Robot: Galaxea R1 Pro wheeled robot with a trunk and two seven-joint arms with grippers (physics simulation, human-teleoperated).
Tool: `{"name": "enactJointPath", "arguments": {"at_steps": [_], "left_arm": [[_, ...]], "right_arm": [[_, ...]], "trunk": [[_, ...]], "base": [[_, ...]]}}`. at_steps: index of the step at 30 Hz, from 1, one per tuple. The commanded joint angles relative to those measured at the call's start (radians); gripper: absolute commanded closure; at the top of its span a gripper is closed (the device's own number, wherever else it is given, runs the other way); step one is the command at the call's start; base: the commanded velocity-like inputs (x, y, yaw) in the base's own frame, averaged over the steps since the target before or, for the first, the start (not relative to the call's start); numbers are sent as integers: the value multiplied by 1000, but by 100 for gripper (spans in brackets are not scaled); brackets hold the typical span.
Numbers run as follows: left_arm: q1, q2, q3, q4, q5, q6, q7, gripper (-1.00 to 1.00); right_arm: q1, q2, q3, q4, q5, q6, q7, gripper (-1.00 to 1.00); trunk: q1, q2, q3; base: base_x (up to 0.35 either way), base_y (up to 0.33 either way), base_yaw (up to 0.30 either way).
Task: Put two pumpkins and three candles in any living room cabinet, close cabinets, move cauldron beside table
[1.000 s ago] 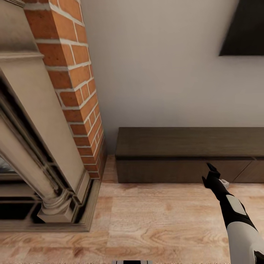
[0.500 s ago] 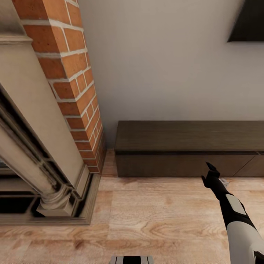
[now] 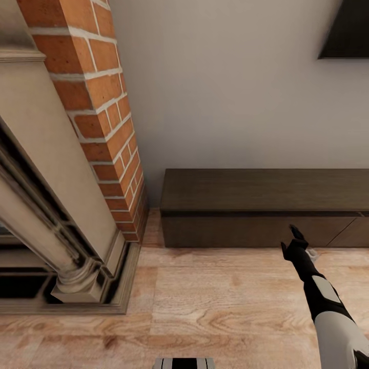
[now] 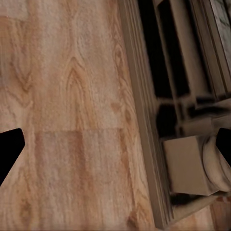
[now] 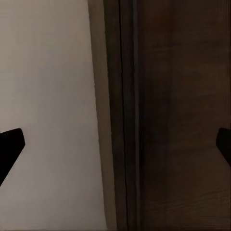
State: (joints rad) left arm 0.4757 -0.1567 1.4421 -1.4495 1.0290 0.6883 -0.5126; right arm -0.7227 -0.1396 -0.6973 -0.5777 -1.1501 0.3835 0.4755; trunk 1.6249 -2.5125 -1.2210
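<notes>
The cabinet [image 3: 266,207] runs along the wall at middle right of the head view, its drawer fronts closed; the right pincer [image 3: 296,239] hangs before it, released and empty; the left pincer [image 4: 115,144], spread wide, faces the wooden floor [image 3: 215,302] beside the fireplace base [image 3: 77,287].

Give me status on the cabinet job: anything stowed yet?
Nothing visibly stowed. The cabinet looks shut along the stretch in view. In hand: the right gripper, open and empty, points at its front; the left gripper is open over the floor. Left: pumpkins, candles and cauldron.
</notes>
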Motion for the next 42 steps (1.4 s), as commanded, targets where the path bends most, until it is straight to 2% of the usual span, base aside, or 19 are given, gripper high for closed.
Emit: {"name": "enactJointPath", "arguments": {"at_steps": [1,5,8,12,20,24,25,30,42], "left_arm": [[0,0,1,2,5,7,-1,-100],[0,0,-1,9,5,7,-3,-100],[0,0,-1,10,5,7,-4,-100],[0,0,-2,12,5,8,-4,-100],[0,-2,-3,12,4,7,-3,-100],[0,-3,-5,12,3,7,-3,-100],[0,-3,-6,12,-10,7,-3,-100],[0,-3,-9,14,-49,8,-6,-100],[0,-3,-8,23,-59,8,-6,-100]], "right_arm": [[-1,-1,-4,21,-8,8,14,-100],[-5,-5,-5,118,-9,2,51,-100],[-5,-6,-5,138,-9,-6,59,-100],[-7,-6,-4,163,-9,-55,65,-100],[-8,-6,-4,175,-9,-97,68,-100],[-8,-5,-5,172,-8,-104,99,-100],[-8,-5,-4,172,-8,-109,132,-100],[-8,-6,-4,173,-9,-126,186,-100],[-8,-6,0,173,-6,-135,204,-100]], "trunk": [[0,0,-1],[0,0,-1],[0,0,-1],[0,0,-1],[0,0,-1],[0,0,-1],[0,0,-1],[0,0,-1],[0,0,-1]], "base": [[0,0,0],[0,0,0],[0,0,0],[0,0,0],[128,26,0],[209,11,0],[106,5,0],[48,2,0],[6,0,0]]}}
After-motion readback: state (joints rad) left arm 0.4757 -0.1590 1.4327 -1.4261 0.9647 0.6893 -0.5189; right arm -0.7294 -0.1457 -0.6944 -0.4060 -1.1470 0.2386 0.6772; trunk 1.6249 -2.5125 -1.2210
